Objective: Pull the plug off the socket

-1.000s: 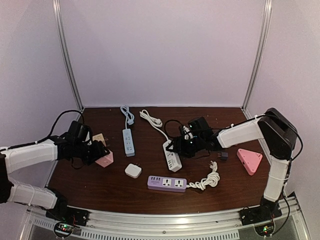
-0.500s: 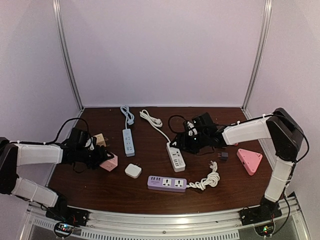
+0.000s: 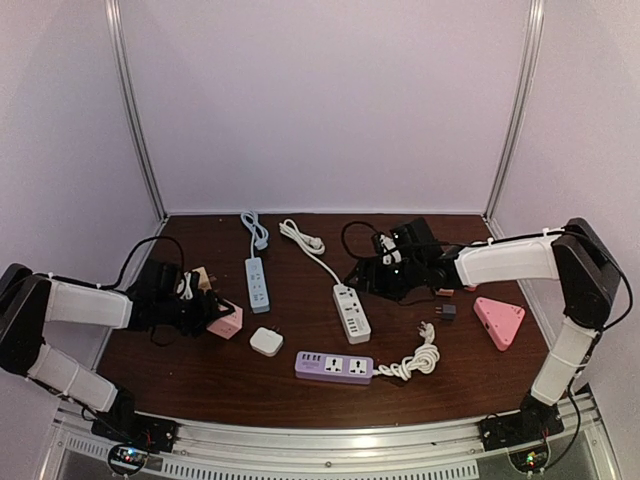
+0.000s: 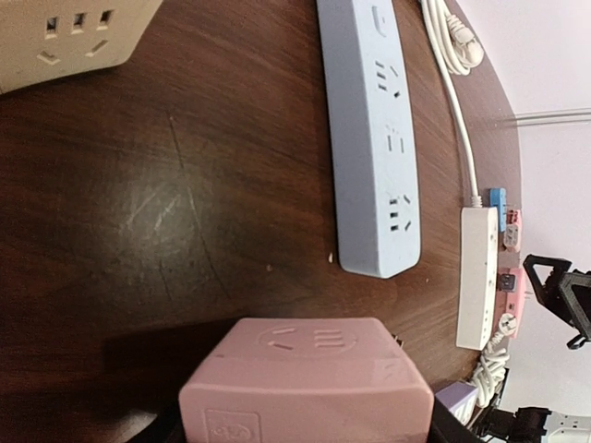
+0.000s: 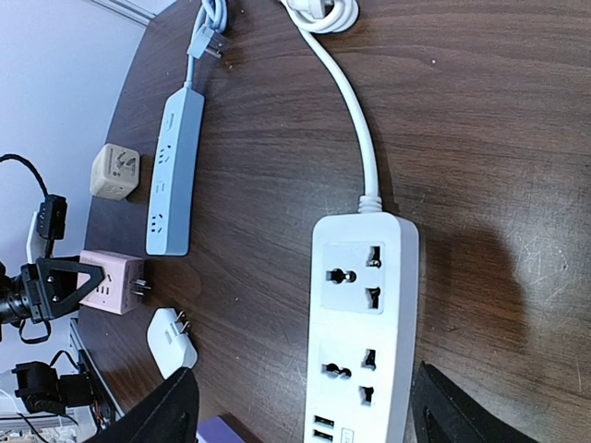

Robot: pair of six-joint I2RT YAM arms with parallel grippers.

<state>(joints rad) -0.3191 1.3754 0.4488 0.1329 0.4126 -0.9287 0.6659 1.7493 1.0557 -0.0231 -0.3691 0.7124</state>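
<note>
Left gripper (image 3: 212, 318) clamped on the pink cube plug (image 4: 305, 388), left side of the table (image 3: 200, 385), prongs (image 5: 138, 287) pointing right (its base is cut off in the wrist view); well apart, the white power strip (image 5: 360, 332) runs far-to-near, cord rearward. Right gripper (image 5: 314, 411) spread wide over it, gripping nothing; the strip's near end is cropped.

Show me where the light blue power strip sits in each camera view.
Top external: light blue power strip left of centre, between the pink cube socket and the white power strip.
Left wrist: the strip upper middle, above the pink cube socket.
Right wrist: the strip at left.
Shared landmark: white power strip, at the right edge in left wrist, lower centre in right wrist.
</note>
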